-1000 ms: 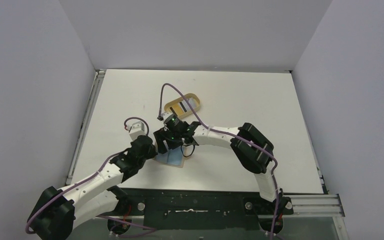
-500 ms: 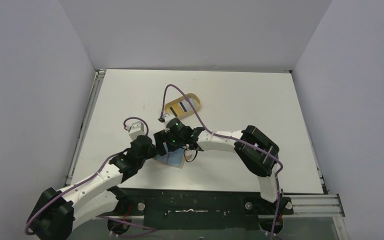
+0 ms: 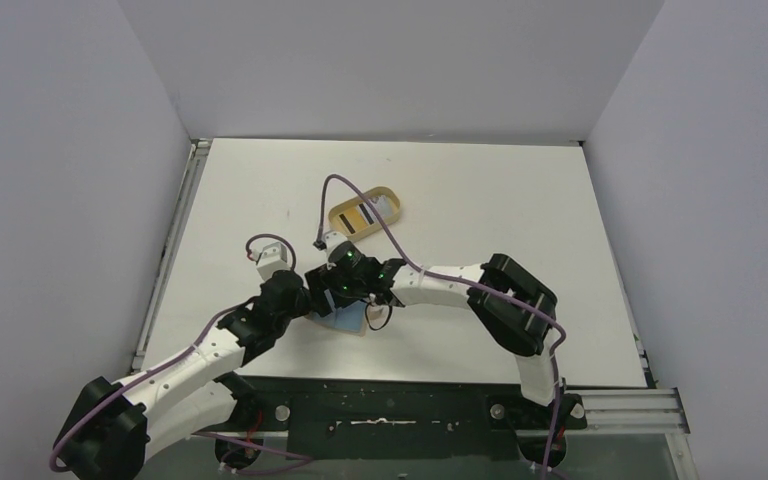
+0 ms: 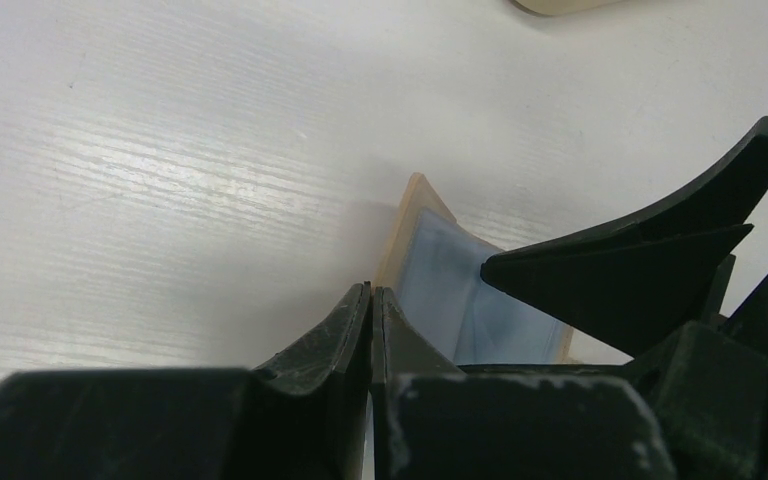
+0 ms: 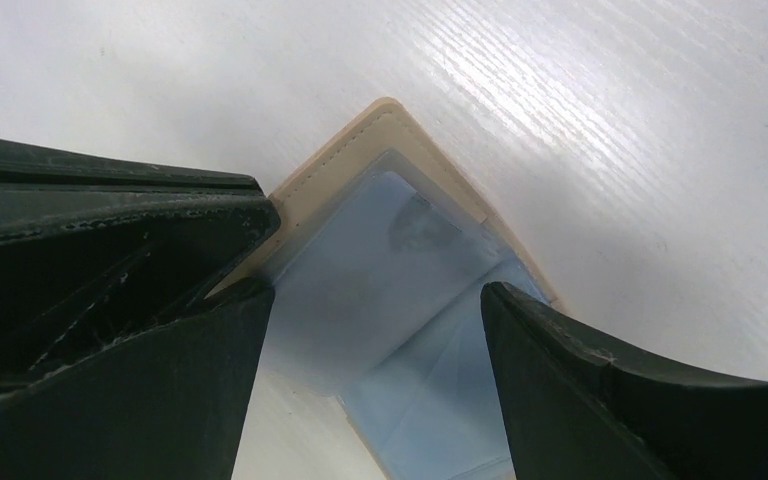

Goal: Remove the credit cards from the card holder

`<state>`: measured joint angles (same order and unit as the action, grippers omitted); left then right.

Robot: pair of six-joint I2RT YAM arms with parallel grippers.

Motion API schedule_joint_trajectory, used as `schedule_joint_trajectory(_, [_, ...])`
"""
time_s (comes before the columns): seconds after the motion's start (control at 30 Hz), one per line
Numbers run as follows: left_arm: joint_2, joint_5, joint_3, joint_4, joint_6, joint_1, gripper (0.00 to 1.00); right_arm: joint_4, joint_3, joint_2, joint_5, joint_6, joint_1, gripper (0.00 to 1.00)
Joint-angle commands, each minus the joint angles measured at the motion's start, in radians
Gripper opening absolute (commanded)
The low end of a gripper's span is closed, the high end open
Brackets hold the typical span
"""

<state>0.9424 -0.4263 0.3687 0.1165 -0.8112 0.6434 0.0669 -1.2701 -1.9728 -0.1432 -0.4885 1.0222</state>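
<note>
The card holder (image 3: 352, 322) lies open on the table, tan-edged (image 5: 360, 135) with a light blue inside (image 4: 440, 285). A pale blue-grey credit card (image 5: 355, 290) lies on its inside, one corner reaching past the holder's edge. My left gripper (image 4: 371, 290) is shut, its tips resting at the holder's left edge (image 3: 312, 306). My right gripper (image 5: 365, 305) stands open directly over the holder, one finger on each side of the card (image 3: 344, 298). A second card (image 3: 360, 213) with a black stripe lies in the wooden tray.
The oval tan wooden tray (image 3: 392, 196) sits just beyond the two grippers, with a purple cable looping beside it. Both arms crowd the near middle of the table. The table's left edge has a metal rail (image 3: 165, 260).
My right gripper has shifted slightly over the open card holder, uncovering more of the tray. The left gripper has stayed shut at the holder's edge.
</note>
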Motion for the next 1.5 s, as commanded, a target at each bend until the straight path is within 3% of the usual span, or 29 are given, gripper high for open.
schedule_joint_trajectory(0.0, [-0.025, 0.003, 0.024, -0.038, -0.017, -0.004, 0.0, 0.014, -0.029, 0.011, 0.079, 0.032, 0.027, 0.79])
schedule_joint_trajectory(0.47, [-0.043, 0.0, 0.027, -0.017, -0.008, -0.021, 0.0, 0.072, 0.08, 0.11, 0.143, 0.074, 0.034, 0.81])
schedule_joint_trajectory(0.83, [-0.038, 0.007, 0.018, -0.025, -0.013, -0.027, 0.0, 0.261, 0.224, 0.348, 0.365, 0.07, -0.021, 0.85])
schedule_joint_trajectory(1.03, [-0.018, 0.014, 0.022, -0.044, -0.011, -0.027, 0.0, 0.266, 0.224, 0.458, 0.345, 0.087, -0.035, 0.87])
schedule_joint_trajectory(1.23, [0.004, 0.021, 0.032, -0.051, -0.011, -0.027, 0.0, 0.158, 0.087, 0.31, 0.249, 0.11, 0.04, 0.88])
schedule_joint_trajectory(1.47, [-0.011, 0.023, 0.029, -0.038, -0.021, -0.027, 0.0, 0.047, -0.022, 0.148, 0.17, 0.08, 0.044, 0.88])
